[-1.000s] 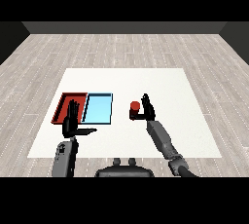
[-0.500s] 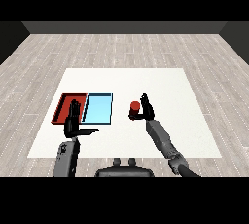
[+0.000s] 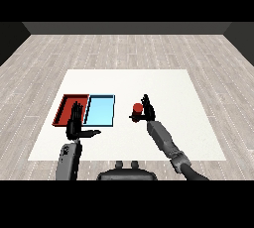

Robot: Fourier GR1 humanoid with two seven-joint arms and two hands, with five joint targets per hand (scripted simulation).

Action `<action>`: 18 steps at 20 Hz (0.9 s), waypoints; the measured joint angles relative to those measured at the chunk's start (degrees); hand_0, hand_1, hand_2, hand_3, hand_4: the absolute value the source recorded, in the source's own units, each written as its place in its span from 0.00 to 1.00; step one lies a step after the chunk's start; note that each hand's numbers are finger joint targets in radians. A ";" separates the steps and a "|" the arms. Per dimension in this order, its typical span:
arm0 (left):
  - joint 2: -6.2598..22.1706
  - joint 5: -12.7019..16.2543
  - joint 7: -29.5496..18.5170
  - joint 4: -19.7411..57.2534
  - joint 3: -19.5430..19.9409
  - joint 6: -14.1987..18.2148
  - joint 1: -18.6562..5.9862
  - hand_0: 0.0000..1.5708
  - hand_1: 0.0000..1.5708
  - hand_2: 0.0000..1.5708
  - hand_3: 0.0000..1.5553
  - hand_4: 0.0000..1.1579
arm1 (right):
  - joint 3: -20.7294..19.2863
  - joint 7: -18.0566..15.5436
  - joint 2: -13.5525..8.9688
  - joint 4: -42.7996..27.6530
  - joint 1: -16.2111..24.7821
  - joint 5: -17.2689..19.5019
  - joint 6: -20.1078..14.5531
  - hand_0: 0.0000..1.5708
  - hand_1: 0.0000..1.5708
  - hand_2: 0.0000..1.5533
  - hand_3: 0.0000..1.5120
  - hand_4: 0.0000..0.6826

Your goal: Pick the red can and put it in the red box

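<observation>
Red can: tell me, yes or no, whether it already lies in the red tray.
No, the red can is on the white table beside the right hand, well right of the red tray.

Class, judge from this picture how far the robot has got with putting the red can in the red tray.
Nothing is finished: the red tray holds no can. In hand: the right hand is at the small red can, right of the light blue tray. Left: lift, carry and place.

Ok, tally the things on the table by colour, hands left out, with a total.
Red: 2, the red can and the red tray
Light blue: 1, the light blue tray
Total: 3
</observation>
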 measured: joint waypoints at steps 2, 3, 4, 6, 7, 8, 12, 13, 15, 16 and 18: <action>0.45 0.17 1.22 -1.18 0.10 -0.10 0.00 0.00 0.00 0.00 0.00 0.00 | 0.78 -0.21 0.03 -0.18 0.76 -0.11 -0.13 0.00 0.00 0.00 0.00 0.00; 0.76 0.33 1.07 -1.34 0.39 -0.36 0.32 0.00 0.00 0.00 0.00 0.00 | 1.18 -1.40 0.03 1.95 -0.30 -1.01 0.25 0.00 0.00 0.00 0.00 0.00; 0.78 0.23 0.82 -1.06 0.42 -0.40 0.43 0.00 0.00 0.00 0.00 0.00 | 1.63 -1.52 0.04 1.76 -0.16 -1.22 0.00 0.00 0.00 0.00 0.00 0.00; 0.48 -0.03 -0.04 -1.49 -0.05 -0.61 1.76 0.00 0.00 0.00 0.00 0.00 | 1.46 -1.46 0.05 3.36 -1.71 -1.65 0.07 0.00 0.00 0.00 0.00 0.00; 0.56 -0.12 0.85 -1.43 -0.04 -0.32 0.71 0.00 0.00 0.00 0.00 0.00 | 1.39 -1.74 0.05 4.06 -2.21 -1.66 0.26 0.00 0.00 0.00 0.00 0.00; 1.08 0.32 1.04 -2.06 0.44 -0.78 1.11 0.00 0.00 0.00 0.00 0.00 | 1.11 -0.90 -0.01 3.51 -2.29 -1.27 0.02 0.00 0.00 0.00 0.00 0.00; 0.77 0.28 0.02 -0.22 0.68 -0.69 0.21 0.00 0.00 0.00 0.00 0.00 | 3.36 -1.33 0.03 4.28 -2.84 -3.24 -0.67 0.00 0.00 0.00 0.00 0.00; 1.00 0.70 0.32 -0.23 1.05 -0.88 0.02 0.00 0.00 0.00 0.00 0.00 | 3.79 -0.66 0.04 2.58 -1.92 -2.99 -1.40 0.00 0.00 0.00 0.00 0.00; 0.96 0.66 0.61 -1.03 0.83 -0.99 0.97 0.00 0.00 0.00 0.00 0.00 | 4.94 -0.71 0.05 3.15 -2.51 -4.28 -2.03 0.00 0.00 0.00 0.00 0.00; 0.98 0.89 1.08 -0.99 0.99 -0.91 0.41 0.00 0.00 0.00 0.00 0.00 | 5.26 -0.18 0.05 3.03 -2.60 -4.84 -2.35 0.00 0.00 0.23 0.08 0.00; 0.81 0.46 1.07 -0.78 0.79 -0.52 -0.13 0.00 0.00 0.00 0.00 0.00 | 4.52 0.65 0.05 3.09 -3.01 -4.80 -2.84 0.83 0.83 0.89 0.89 0.44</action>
